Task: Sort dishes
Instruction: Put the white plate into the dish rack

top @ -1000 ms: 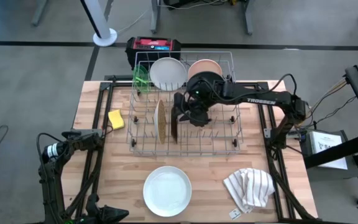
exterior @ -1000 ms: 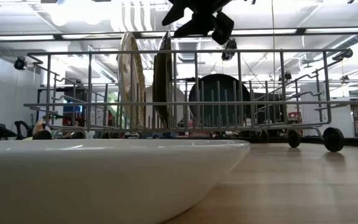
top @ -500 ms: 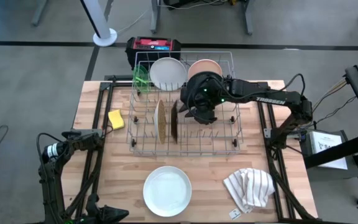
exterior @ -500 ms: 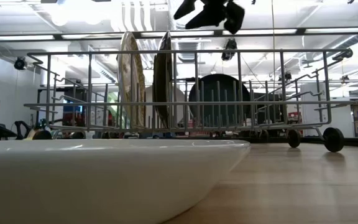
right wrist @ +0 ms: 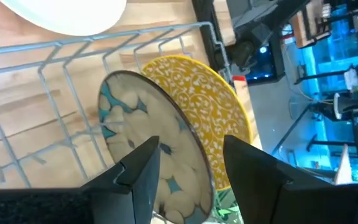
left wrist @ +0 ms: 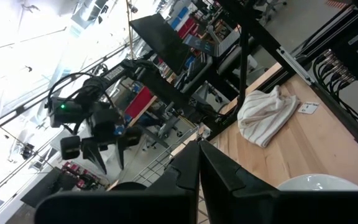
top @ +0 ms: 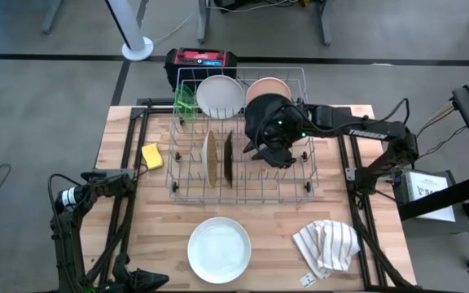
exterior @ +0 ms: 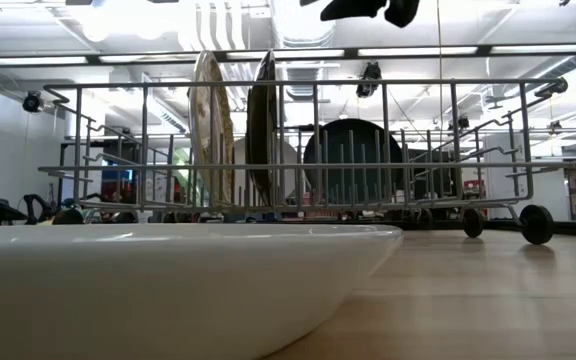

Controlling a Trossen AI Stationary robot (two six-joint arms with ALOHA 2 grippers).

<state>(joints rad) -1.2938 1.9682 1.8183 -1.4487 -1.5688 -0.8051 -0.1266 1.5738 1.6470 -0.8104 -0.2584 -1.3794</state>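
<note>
Since a second ago the right gripper (top: 260, 151) has risen and drifted right, away from the two upright plates — in the low view it now clips the top edge, above the rack. Its fingers (right wrist: 143, 163) stand spread with nothing between them.

Most of the sorting looks done. Inside the wire rack (top: 316, 183) a speckled tan plate (top: 208, 157) and a brown plate (top: 228, 157) stand on edge side by side near the middle. Along the far wall sit the lime-green dish (top: 185, 101), a white plate (top: 219, 95) and a peach plate (top: 268, 88), with a black dish (exterior: 353, 160) behind the arm.

Left over, as I judge it — the larger white plate (top: 218, 249), lying flat on the tabletop (top: 137, 203) just near of the rack.

Parked at the near left corner, the left gripper (left wrist: 199, 180) has its fingers pressed together.
</note>
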